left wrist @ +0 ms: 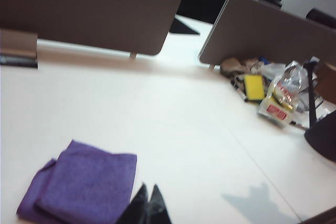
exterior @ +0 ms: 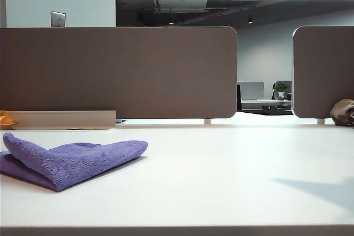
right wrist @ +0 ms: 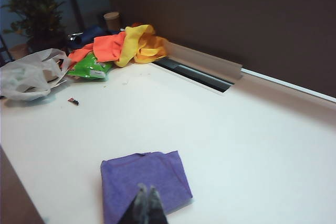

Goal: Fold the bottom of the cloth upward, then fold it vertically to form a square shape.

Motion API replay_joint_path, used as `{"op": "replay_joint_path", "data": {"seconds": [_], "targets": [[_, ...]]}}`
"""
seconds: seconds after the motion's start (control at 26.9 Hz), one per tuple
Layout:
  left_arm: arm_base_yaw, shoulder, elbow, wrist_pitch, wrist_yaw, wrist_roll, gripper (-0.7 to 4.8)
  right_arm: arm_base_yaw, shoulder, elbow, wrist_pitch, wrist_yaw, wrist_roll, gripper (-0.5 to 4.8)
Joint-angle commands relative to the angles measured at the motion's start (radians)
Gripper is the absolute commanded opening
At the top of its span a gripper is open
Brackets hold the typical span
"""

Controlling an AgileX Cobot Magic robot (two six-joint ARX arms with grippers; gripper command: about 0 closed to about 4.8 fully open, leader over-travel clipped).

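The cloth (exterior: 69, 161) sits folded into a small purple square on the white bench (exterior: 221, 175), over on the left side. Left gripper (left wrist: 146, 203) and right gripper (right wrist: 145, 203) both hang above it, jaws pinched together, holding nothing.
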Motion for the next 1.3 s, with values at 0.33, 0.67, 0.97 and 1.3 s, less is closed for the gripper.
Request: {"op": "replay_joint_path", "data": {"seconds": [0.33, 0.67, 0.97, 1.3], "targets": [[0.001, 0.0, -0.124, 0.007, -0.048, 0.057, -0.04, -0.001, -0.217, -0.232, 0.087, 0.1, 0.005, -0.06], [0.001, 0.0, -0.363, 0.299, -0.047, 0.039, -0.04, -0.002, -0.215, -0.454, 0.296, 0.1, 0.033, -0.06], [0.001, 0.0, -0.473, 0.431, -0.085, 0.022, -0.04, -0.002, -0.214, -0.609, 0.406, 0.092, 0.035, -0.06], [0.001, -0.001, -0.525, 0.431, -0.208, -0.034, -0.03, -0.002, -0.204, -0.738, 0.501, 0.092, 0.034, -0.06]]}}
